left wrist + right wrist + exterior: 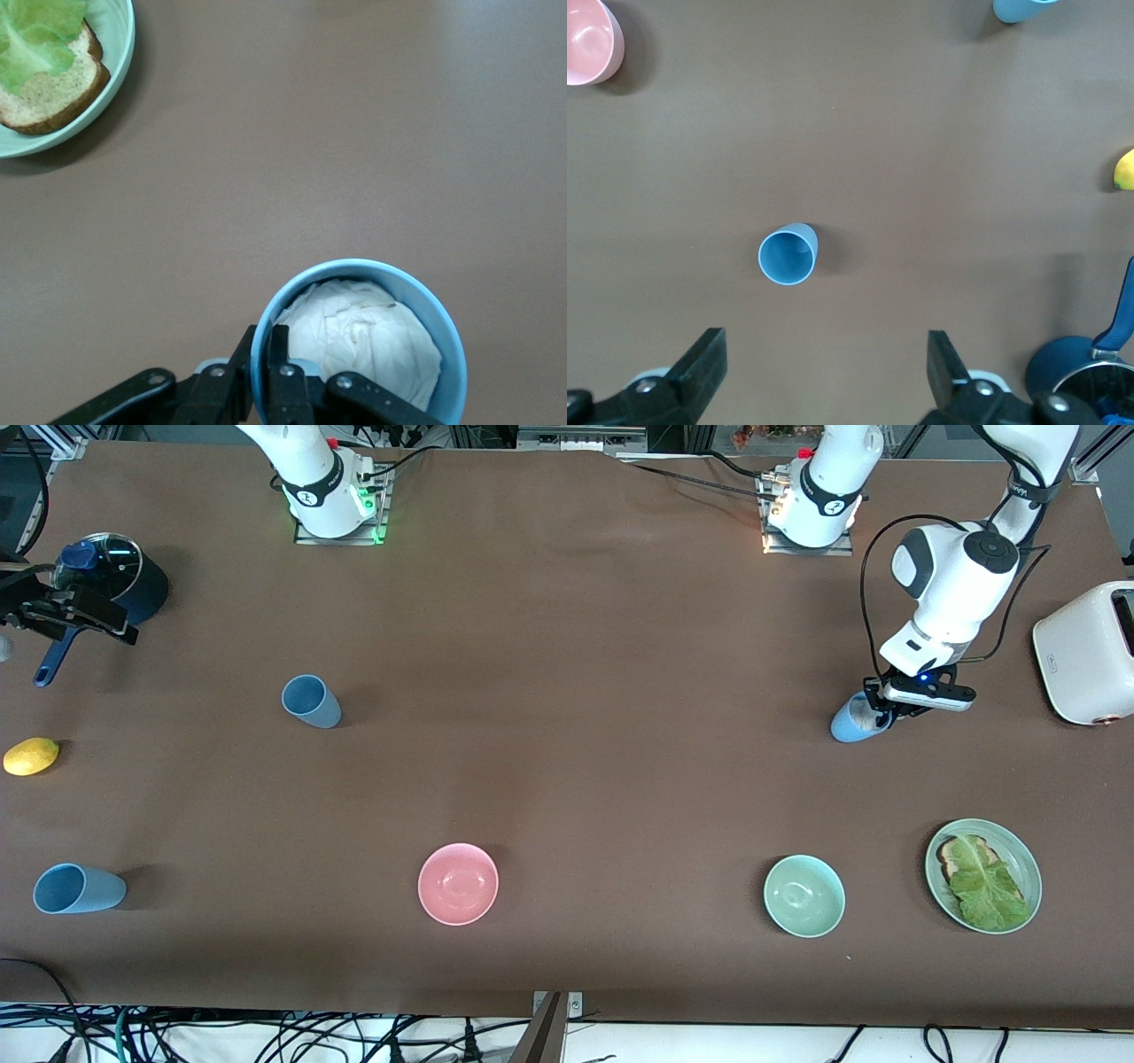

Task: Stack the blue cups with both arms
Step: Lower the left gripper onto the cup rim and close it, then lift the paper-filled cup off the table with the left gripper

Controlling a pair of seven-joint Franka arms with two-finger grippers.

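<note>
while the right gripper [66, 615] hangs at the upper left of the front frame, over the navy saucepan [120, 584], its fingers stand spread wide with nothing between them, and its wrist camera looks down on the slate-blue cup [788, 253]; that pose reads as a hover ahead of a descent. at the lower left stands a 2nd blue cup [78, 888], upright near the frame's edge, with a lemon [31, 755] above it. the slate-blue cup [312, 701] stands upright, left of centre, well apart from everything else, so a gripper could come down around it freely. a pink bowl [458, 883] and a mint bowl [803, 895] sit low in the frame, clear of the work. at the right, the left gripper [889, 710] pinches the wall of the sky-blue cup [858, 721], 1 finger inside the rim and 1 outside, as the left wrist view shows [262, 376]; crumpled white paper [359, 341] fills this cup [359, 341], which would likely stop another cup from nesting deep. a plate of toast and lettuce [1026, 852] and a white toaster [1088, 652] sit at the far right.
</note>
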